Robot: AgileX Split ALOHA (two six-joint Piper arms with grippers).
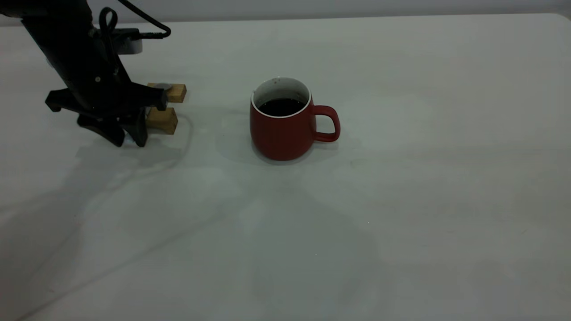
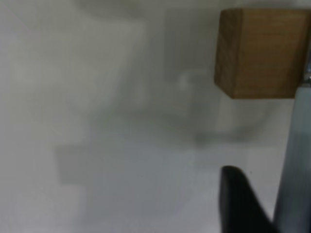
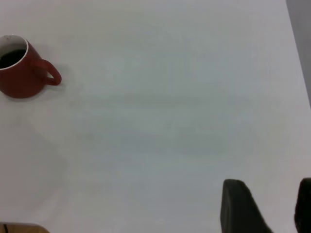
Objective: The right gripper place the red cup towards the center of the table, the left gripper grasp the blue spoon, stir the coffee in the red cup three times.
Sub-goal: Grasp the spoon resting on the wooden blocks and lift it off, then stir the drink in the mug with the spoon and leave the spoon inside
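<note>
The red cup [image 1: 285,127] stands upright near the table's [image 1: 401,200] middle with its handle to the right, and dark coffee [image 1: 281,107] shows inside. It also appears far off in the right wrist view, where the cup [image 3: 22,75] sits alone. The blue spoon lies across two wooden blocks; its grey bowl [image 1: 163,86] rests on the far block. My left gripper [image 1: 129,138] is down at the near block, open, with the pale spoon handle [image 2: 296,160] running beside one dark finger [image 2: 238,204]. My right gripper [image 3: 265,194] hovers open over bare table, well away from the cup.
Two tan wooden blocks, one near [image 1: 163,120] and one far [image 1: 176,92], sit at the left of the table; the near block [image 2: 260,53] fills the wrist view's corner. The table's far edge runs along the back.
</note>
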